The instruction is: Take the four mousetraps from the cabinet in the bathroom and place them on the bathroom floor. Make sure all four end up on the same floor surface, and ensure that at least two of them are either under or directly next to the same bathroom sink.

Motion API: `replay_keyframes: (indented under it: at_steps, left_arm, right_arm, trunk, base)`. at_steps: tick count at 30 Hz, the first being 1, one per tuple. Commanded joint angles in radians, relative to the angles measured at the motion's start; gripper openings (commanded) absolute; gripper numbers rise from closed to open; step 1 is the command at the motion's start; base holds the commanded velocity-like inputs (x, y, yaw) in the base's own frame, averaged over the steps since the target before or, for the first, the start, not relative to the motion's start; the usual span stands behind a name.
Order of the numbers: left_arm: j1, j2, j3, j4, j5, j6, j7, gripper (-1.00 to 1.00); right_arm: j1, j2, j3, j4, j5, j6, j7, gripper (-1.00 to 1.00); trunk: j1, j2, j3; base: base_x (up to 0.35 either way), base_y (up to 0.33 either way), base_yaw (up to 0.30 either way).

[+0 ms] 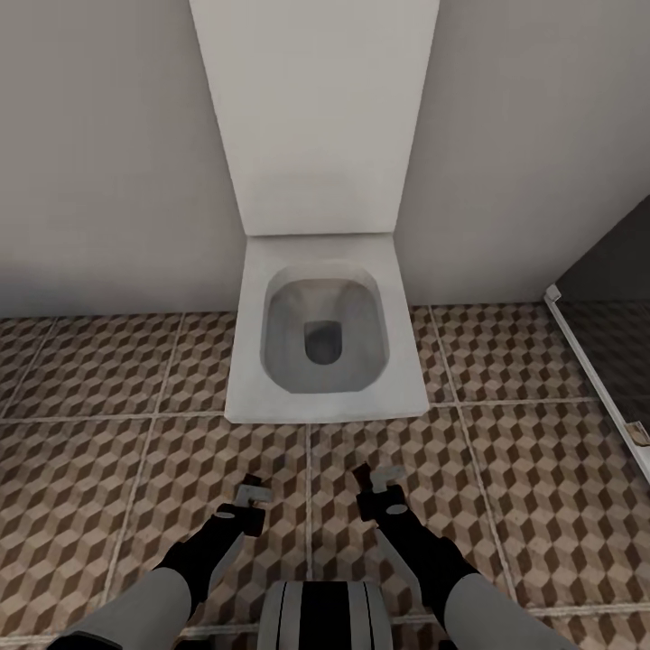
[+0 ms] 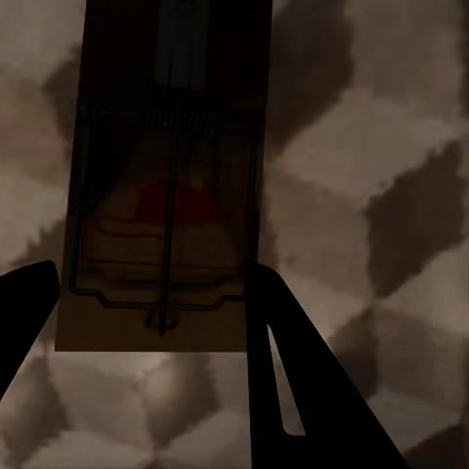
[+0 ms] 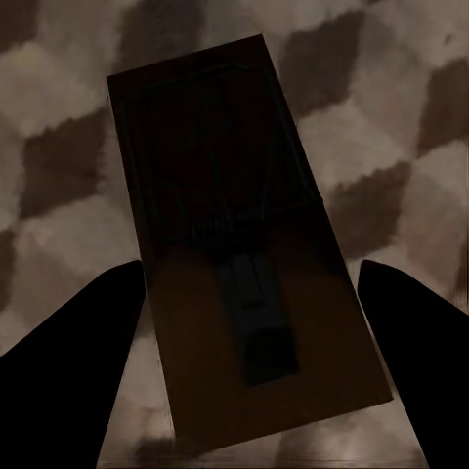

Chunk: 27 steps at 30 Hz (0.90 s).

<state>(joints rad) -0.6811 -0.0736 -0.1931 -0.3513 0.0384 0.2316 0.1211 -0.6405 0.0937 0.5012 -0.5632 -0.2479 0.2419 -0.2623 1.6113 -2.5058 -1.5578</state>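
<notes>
I've got 1 tan mousetrap [image 2: 161,195], wire and red spot, clamped in my left gripper [image 2: 147,303], another mousetrap [image 3: 244,264] in right gripper [image 3: 244,322]; no readable writing.

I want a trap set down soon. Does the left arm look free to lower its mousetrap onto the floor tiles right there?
Probably yes. The left end effector holds a mousetrap over bare patterned floor, with the toilet ahead of it rather than beneath, so nothing seems to block a straight drop.

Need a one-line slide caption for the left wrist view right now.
Left hand holding a mousetrap between its fingers above the cube-patterned bathroom floor.
</notes>
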Motion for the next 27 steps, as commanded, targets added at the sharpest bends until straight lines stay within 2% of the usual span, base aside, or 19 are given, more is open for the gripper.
replay_keyframes:
  at_steps: [1, 5, 9, 18, 27]
  left_arm:
    - [0.000, 0.000, 0.000, 0.000, 0.000, 0.000, 0.000, -1.00]
    - [0.000, -0.001, 0.000, 0.000, 0.000, 0.000, 0.000, -1.00]
    - [0.000, -0.004, 0.000, 0.000, 0.000, 0.000, 0.000, -1.00]
    - [0.000, -0.005, 0.000, 0.001, 0.000, 0.000, 0.000, -1.00]
    - [0.000, -0.006, 0.000, 0.002, 0.000, 0.000, 0.000, -1.00]
  right_arm:
    - [0.000, 0.001, -0.001, 0.019, 0.011, 0.000, 0.000, -1.00]
    - [0.000, 0.001, -0.002, 0.052, 0.055, 0.000, 0.000, -1.00]
    - [0.000, 0.001, -0.004, 0.060, 0.073, 0.001, 0.000, -1.00]
    - [0.000, 0.001, -0.004, 0.062, 0.076, 0.000, 0.000, -1.00]
    - [0.000, 0.002, -0.004, 0.060, 0.076, -0.002, 0.000, -1.00]
  trunk:
    - [0.000, 0.000, 0.000]
    - [0.000, 0.000, 0.000]
    - [0.000, 0.000, 0.000]
    - [0.000, 0.000, 0.000]
    - [0.000, 0.000, 0.000]
  base:
    - [0.000, 0.000, 0.000]
    - [0.000, 0.000, 0.000]
    - [0.000, 0.000, 0.000]
    - [0.006, 0.000, 0.000]
    - [0.116, 0.000, 0.000]
